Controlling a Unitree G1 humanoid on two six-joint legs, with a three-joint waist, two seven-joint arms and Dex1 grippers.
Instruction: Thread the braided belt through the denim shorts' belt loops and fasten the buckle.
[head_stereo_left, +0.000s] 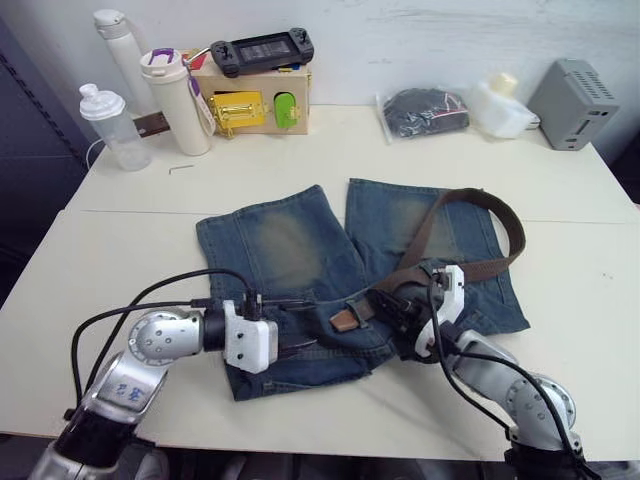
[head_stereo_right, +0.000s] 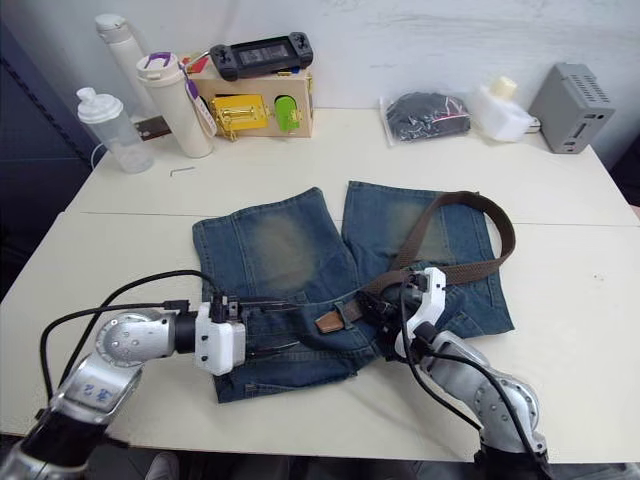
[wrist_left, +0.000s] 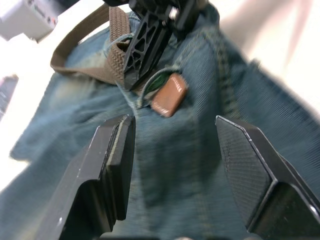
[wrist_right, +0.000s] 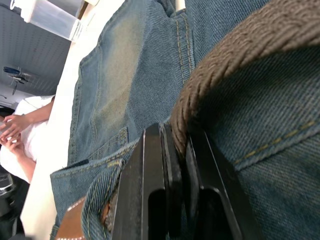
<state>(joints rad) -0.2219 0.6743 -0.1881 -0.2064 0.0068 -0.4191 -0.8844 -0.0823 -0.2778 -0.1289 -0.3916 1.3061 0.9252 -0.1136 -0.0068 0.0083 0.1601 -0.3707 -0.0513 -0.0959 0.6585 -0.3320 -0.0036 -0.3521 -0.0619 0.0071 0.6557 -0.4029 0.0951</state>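
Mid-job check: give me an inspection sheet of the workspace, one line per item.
Surface: pale table, two tops butted together.
Job's things: denim shorts lie flat, waistband toward the robot; braided belt loops over one leg, its tan tip poking out at the waistband. Buckle: not made out.
Clutter: three bottles, a box with a yellow latch, a game controller, a dark bagged item, a white jug, a grey box along the far edge.
Grippers: left gripper open, over the waistband; right gripper shut on the belt.
Cables: black cables run along both arms.
Surroundings: white wall; a person's hands beside the table.
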